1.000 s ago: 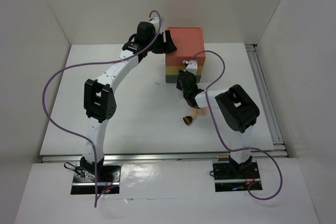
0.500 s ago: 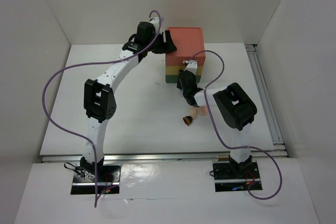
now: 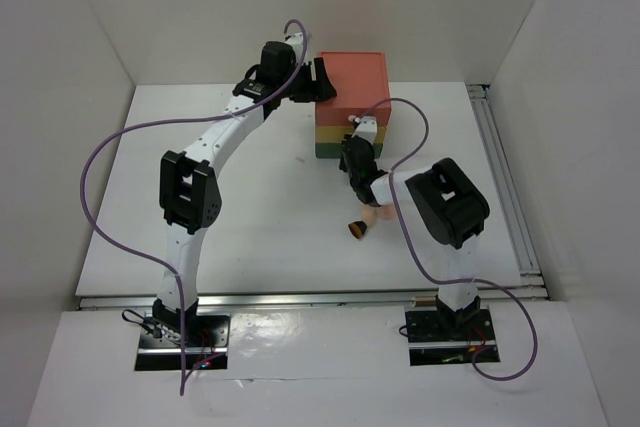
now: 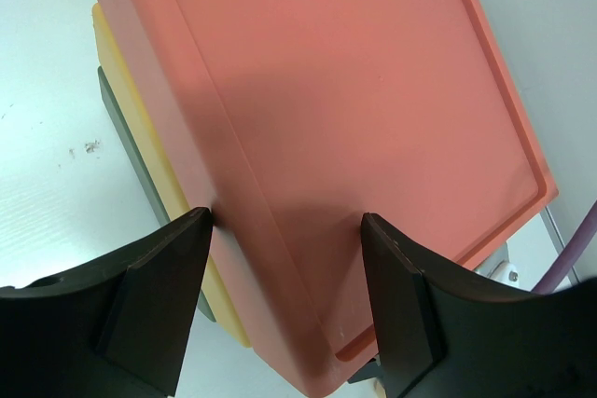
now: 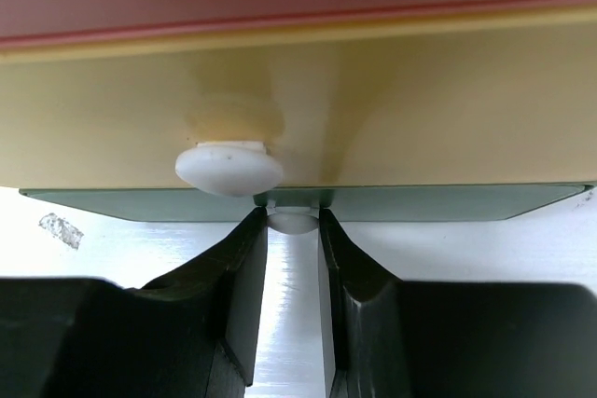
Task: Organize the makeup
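- One change stands out: the right tool (image 5: 291, 219) has drawn its jaws in from a wider gap. They now appear to pinch the small white knob (image 5: 294, 222) of the green bottom drawer (image 5: 420, 202). Its arm has shifted only slightly.
- The left tool (image 4: 286, 221) has not moved. Its jaws are apart, straddling the left edge of the coral, yellow and green plastic drawer box (image 3: 352, 75), with one finger against the side, likely bracing it.
- Makeup in sight is a brown-tipped brush (image 3: 357, 230) and a peach piece (image 3: 378, 214), perhaps a sponge. Both lie unmoved on the white table (image 3: 250, 217), just near of the box and beside the right arm.
- The grip looks set for pulling the green drawer open so those pieces can go in.
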Action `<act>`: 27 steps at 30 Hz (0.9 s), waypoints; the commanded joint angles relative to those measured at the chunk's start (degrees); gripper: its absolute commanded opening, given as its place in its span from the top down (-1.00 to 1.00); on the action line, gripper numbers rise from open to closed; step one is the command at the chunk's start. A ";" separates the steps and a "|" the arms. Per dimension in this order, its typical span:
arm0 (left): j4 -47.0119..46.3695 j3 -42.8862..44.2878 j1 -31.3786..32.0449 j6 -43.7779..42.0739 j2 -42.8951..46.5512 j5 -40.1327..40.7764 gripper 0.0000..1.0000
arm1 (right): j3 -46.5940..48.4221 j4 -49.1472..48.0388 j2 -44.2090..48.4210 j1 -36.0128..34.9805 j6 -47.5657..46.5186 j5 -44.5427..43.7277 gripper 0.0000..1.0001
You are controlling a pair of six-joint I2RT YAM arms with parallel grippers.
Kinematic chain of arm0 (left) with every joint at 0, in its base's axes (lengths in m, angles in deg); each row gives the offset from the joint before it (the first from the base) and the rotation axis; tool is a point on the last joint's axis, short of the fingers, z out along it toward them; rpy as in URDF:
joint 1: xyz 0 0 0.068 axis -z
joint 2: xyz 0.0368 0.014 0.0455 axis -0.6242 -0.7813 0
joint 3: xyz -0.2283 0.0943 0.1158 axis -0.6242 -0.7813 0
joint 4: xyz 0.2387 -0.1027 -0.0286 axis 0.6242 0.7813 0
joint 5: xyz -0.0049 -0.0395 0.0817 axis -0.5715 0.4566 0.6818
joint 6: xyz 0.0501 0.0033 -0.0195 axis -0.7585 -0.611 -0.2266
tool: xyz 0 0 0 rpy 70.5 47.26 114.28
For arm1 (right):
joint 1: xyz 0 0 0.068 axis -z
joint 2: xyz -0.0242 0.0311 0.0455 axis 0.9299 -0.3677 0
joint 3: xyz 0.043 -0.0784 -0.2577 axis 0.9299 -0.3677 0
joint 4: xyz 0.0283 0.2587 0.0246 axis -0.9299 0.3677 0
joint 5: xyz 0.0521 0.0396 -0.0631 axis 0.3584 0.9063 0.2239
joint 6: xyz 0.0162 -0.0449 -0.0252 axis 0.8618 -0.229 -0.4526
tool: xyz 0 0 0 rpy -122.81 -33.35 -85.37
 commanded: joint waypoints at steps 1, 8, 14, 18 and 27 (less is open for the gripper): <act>14.01 -3.28 1.14 -3.04 -1.78 -0.39 -0.52 | -1.76 -6.49 3.07 0.79 -0.20 -0.86 0.88; 14.01 -3.28 1.14 -3.04 -1.78 0.22 -0.52 | -10.19 -7.63 7.98 -2.98 -0.03 -0.33 1.00; 14.01 -3.28 1.14 -2.51 -1.78 -0.31 -0.52 | -18.37 -5.00 14.92 -8.87 3.39 -1.64 1.00; 14.01 -3.28 1.14 -2.51 -1.78 -0.31 -0.52 | -21.97 0.98 19.59 -13.17 8.23 -2.87 1.00; 14.01 -3.90 1.14 -1.98 0.67 0.75 -0.67 | -19.18 12.48 25.92 -17.49 7.54 -5.87 -0.26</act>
